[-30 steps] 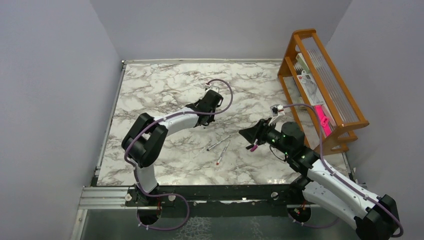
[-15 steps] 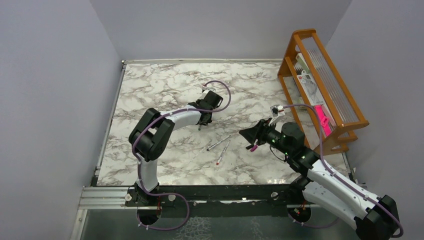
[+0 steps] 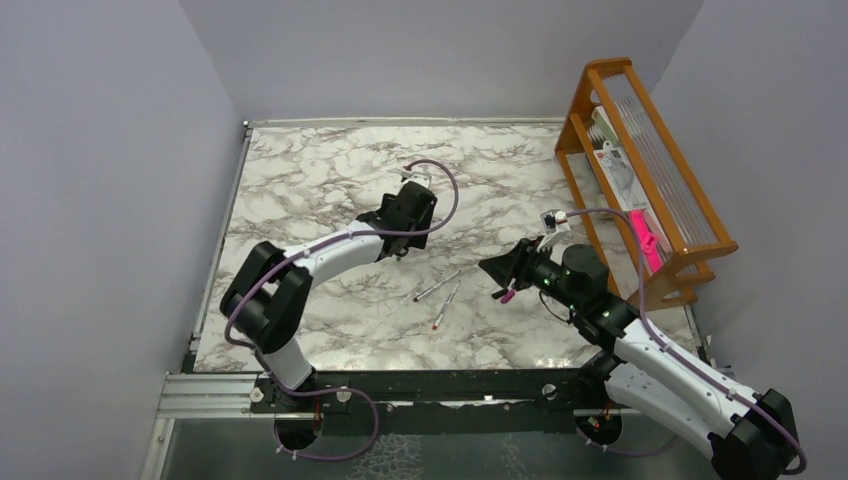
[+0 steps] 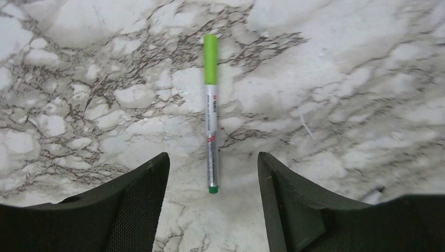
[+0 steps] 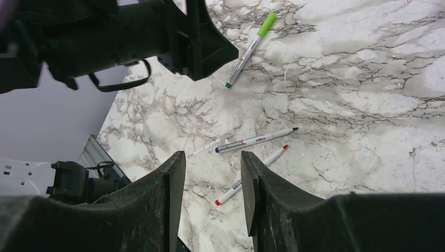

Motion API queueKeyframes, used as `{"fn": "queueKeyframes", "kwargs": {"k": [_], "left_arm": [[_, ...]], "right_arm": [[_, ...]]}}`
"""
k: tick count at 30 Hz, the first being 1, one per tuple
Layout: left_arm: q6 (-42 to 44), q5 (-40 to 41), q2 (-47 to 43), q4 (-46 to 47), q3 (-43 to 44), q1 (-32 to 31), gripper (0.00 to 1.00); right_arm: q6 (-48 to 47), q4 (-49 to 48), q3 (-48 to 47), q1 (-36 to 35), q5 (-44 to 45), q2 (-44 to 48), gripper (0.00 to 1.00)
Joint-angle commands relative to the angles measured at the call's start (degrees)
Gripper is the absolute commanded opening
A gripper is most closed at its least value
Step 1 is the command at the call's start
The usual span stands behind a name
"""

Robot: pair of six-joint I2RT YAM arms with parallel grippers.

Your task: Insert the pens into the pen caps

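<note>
Nearest, toward 4 o'clock on the marble-veined table (image 3: 300,180): right gripper (image 5: 212,155), with two black wedge-shaped fingers (image 5: 157,210) held apart by a narrow gap and nothing seen between them; just under it in the top view a small magenta piece (image 3: 508,293), too small to tell whether held or lying. Just past the fingertips, two thin round pens without caps, near each other but apart; one silvery with a black tip (image 5: 256,140), one white with red ends (image 5: 251,176). Farther, near the table's middle: third pen (image 4: 211,142), lying flat and pointing to 12 o'clock in the left wrist view; printed silvery barrel, with a smooth lime-green cap (image 4: 211,51) already on its far end. Over its near end, left gripper (image 4: 212,163); matte black fingers (image 4: 131,210) spread wide on both sides, not touching it. Farthest, at 2 o'clock: slatted wooden rack (image 3: 609,64).
</note>
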State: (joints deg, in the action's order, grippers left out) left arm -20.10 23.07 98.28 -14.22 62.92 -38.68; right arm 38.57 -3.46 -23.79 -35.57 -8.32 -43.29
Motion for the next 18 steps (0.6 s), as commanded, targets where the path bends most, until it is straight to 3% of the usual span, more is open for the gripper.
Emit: {"fn": "queueKeyframes", "kwargs": {"k": [1,10,13,18], "left_arm": [[7.5,-11.2,-5.9,1.4,-0.7,-2.0,0.64],[17.3,-18.2,3.2,-15.1,10.1,-11.2,0.33],[18.1,-19.7,6.2,-18.0,11.6,-12.2,0.34],[18.5,-20.0,8.1,-19.3,12.0,-12.8,0.45]], "right_arm": [[-0.8,-0.1,-0.4,-0.2,3.1,0.0,0.42],[-0.9,8.1,-2.8,-0.2,13.2,5.2,0.36],[-1.3,9.5,-2.7,-0.2,14.3,6.9,0.35],[-1.4,10.9,-2.4,-0.2,14.7,8.2,0.36]]}}
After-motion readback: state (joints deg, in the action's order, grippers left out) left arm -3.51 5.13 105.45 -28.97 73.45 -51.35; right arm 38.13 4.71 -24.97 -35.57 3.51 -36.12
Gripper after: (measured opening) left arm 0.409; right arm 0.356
